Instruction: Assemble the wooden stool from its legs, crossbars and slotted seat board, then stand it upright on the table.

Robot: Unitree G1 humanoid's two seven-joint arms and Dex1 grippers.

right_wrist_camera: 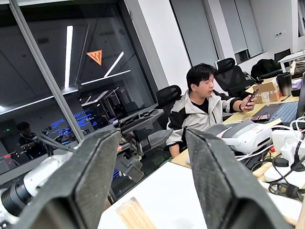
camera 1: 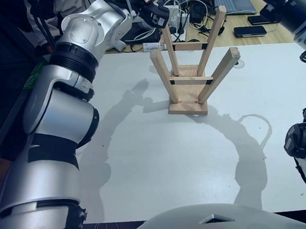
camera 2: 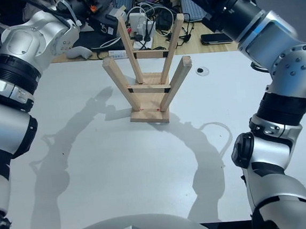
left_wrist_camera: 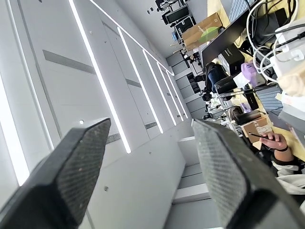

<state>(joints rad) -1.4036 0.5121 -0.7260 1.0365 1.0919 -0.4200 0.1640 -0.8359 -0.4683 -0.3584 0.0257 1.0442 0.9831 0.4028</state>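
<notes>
Left tool [left_wrist_camera: 147,164] wide, empty, high beside stool [camera 1: 189,82]; right tool [right_wrist_camera: 152,179] likewise. Stool inverted on seat board [camera 1: 187,109], far-centre counter [camera 1: 163,167]. Risk: clipped leg [camera 1: 161,73] topples it; joints loosen in flip.

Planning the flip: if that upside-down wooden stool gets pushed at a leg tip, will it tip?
Probably tips: the stool rests on its small seat board with legs splayed high. Likely rigid and light, being thin wood braced by crossbars.
</notes>
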